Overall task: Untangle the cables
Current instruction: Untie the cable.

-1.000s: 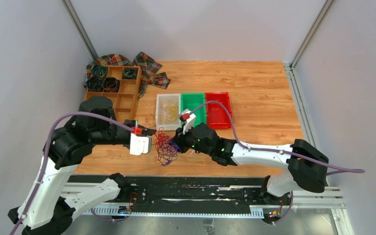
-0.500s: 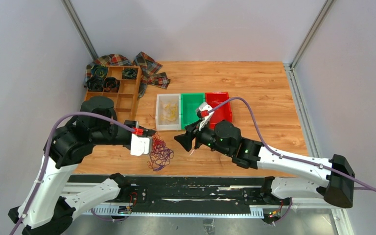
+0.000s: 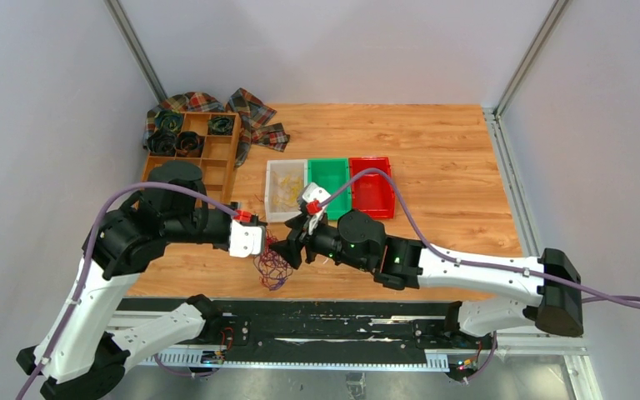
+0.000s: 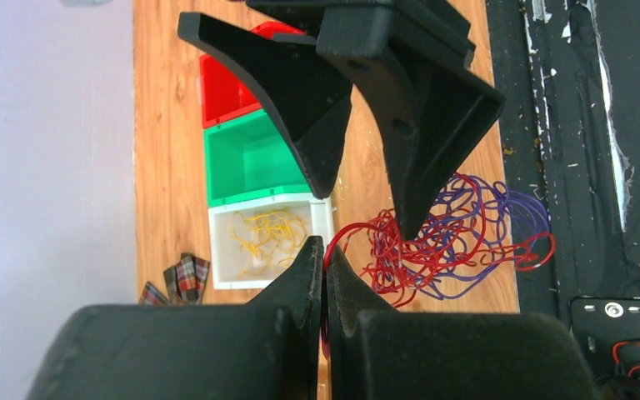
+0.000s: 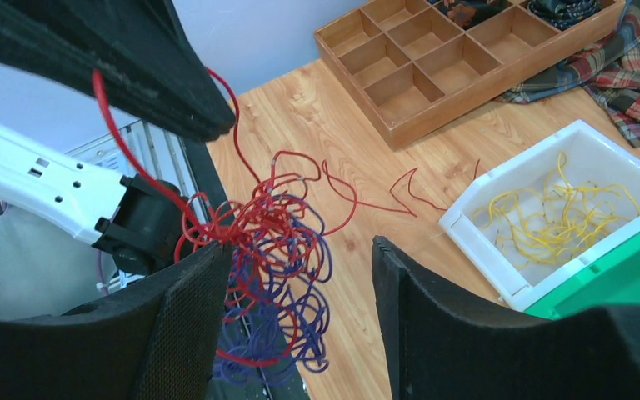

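The cables [image 3: 273, 267] are a loose clump of red and purple loops hanging over the table's near edge. My left gripper [image 3: 264, 243] is shut on one red strand [image 4: 358, 229], and the clump [image 4: 454, 237] dangles from that strand. My right gripper [image 3: 287, 247] faces the left one from the right and stands open [image 5: 298, 246]. One of its fingers [image 5: 192, 292] rests against the clump [image 5: 275, 250], with the other finger off to the side. In the left wrist view, a right fingertip [image 4: 407, 218] pokes into the loops. Yellow wires [image 3: 287, 192] lie in the white bin.
A white bin [image 3: 272, 193], a green bin [image 3: 329, 185] and a red bin [image 3: 372, 187] stand in a row behind the grippers. A wooden compartment tray [image 3: 204, 167] with black rolls and a plaid cloth [image 3: 252, 110] lie at the back left. One loose red wire [image 5: 383, 198] lies on the wood.
My right gripper let go of the clump, opened wide, drew back to the right, then returned to it. The clump stayed hanging from the left gripper, which shifted slightly right.
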`<control>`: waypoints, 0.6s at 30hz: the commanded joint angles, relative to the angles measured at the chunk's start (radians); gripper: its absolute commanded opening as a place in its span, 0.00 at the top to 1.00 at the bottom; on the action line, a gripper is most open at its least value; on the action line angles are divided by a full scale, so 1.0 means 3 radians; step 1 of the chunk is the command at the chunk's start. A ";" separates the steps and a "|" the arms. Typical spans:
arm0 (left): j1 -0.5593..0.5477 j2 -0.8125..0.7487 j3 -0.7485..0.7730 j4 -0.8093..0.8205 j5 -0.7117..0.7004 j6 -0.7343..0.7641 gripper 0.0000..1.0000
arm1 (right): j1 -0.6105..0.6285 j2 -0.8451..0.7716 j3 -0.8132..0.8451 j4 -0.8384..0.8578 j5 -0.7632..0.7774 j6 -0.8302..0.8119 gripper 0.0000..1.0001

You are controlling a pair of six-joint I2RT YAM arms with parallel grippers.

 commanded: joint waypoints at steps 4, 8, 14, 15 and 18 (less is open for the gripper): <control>-0.0025 0.0012 0.0131 0.0027 0.0077 -0.0105 0.99 | 0.0064 0.0270 0.0277 0.0230 0.0105 -0.0181 0.39; -0.0025 0.0039 0.0235 0.0025 0.0176 -0.0200 0.99 | 0.0100 0.0411 0.0339 0.0336 0.0179 -0.0292 0.39; -0.0025 0.0138 0.0445 0.0023 0.0287 -0.0349 0.99 | 0.0145 0.0534 0.0197 0.0609 0.0401 -0.0311 0.42; -0.0026 0.0145 0.0469 0.0025 0.0296 -0.0357 0.99 | 0.0145 0.0521 0.0162 0.0646 0.0444 -0.0302 0.45; -0.0025 0.0158 0.0548 0.0027 0.0308 -0.0389 0.99 | 0.0145 0.0487 0.0089 0.0659 0.0508 -0.0282 0.53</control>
